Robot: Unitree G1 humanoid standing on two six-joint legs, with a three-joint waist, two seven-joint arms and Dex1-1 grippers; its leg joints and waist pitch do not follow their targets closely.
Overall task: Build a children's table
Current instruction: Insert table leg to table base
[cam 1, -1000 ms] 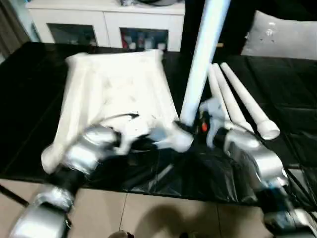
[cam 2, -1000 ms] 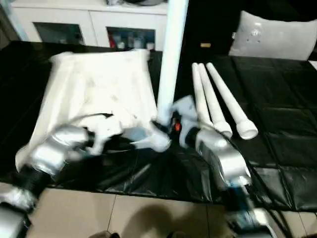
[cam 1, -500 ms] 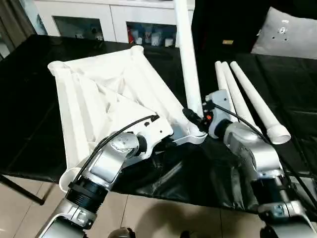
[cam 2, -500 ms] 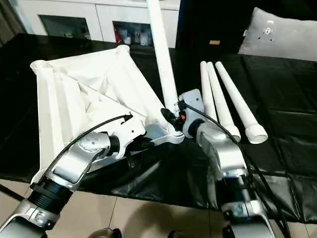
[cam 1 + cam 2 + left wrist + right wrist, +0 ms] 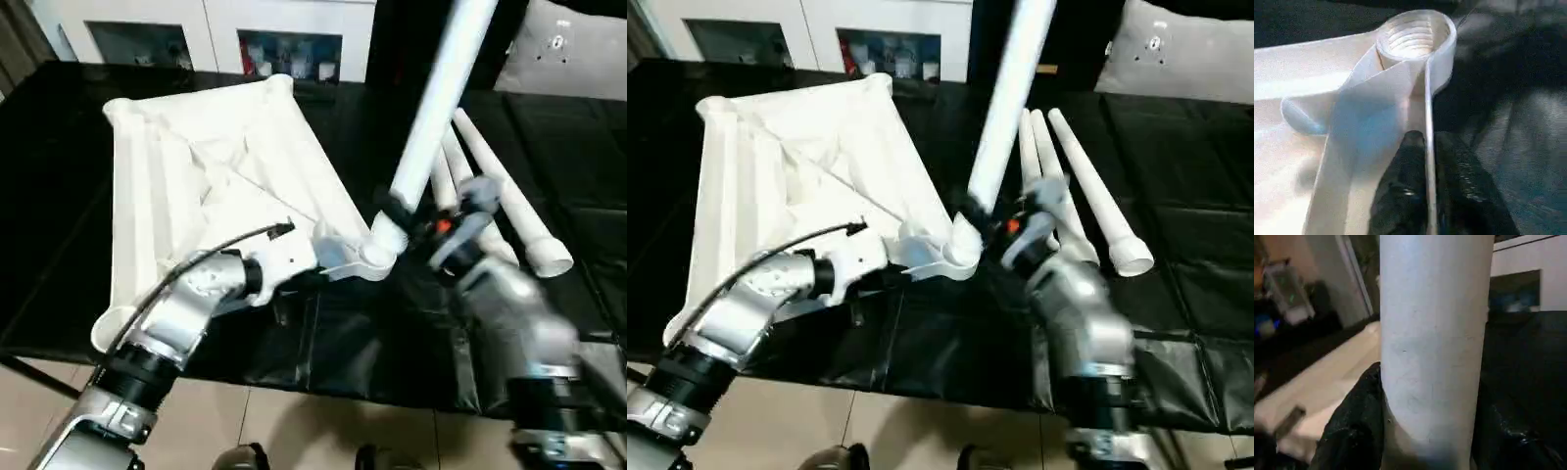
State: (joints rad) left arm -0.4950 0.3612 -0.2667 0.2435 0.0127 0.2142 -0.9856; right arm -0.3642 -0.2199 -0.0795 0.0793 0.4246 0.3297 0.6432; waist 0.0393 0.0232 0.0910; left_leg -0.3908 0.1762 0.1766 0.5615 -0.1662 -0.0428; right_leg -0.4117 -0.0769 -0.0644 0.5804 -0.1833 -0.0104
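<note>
The white table top (image 5: 206,166) lies ribbed side up on the black cover. My left gripper (image 5: 318,269) is shut on its thin rim just left of the near corner socket (image 5: 373,258). In the left wrist view the black fingers (image 5: 1405,166) pinch that rim from both sides, with the threaded socket (image 5: 1415,36) beyond them. My right gripper (image 5: 397,211) is shut on a white leg (image 5: 436,98) near its lower end. The leg leans up and to the right, its foot at the socket; I cannot tell whether it is seated. In the right wrist view the leg (image 5: 1432,333) stands between the fingers (image 5: 1359,416).
Three more white legs (image 5: 505,201) lie side by side on the black cover (image 5: 372,343) to the right. A white cabinet (image 5: 245,24) stands behind the table and a grey cushion (image 5: 578,59) sits at the back right. The table's front edge runs just below my forearms.
The held leg has swung from leaning slightly left to leaning well to the right, and my right wrist has turned with it. My left gripper stays on the rim. The camera has shifted.
</note>
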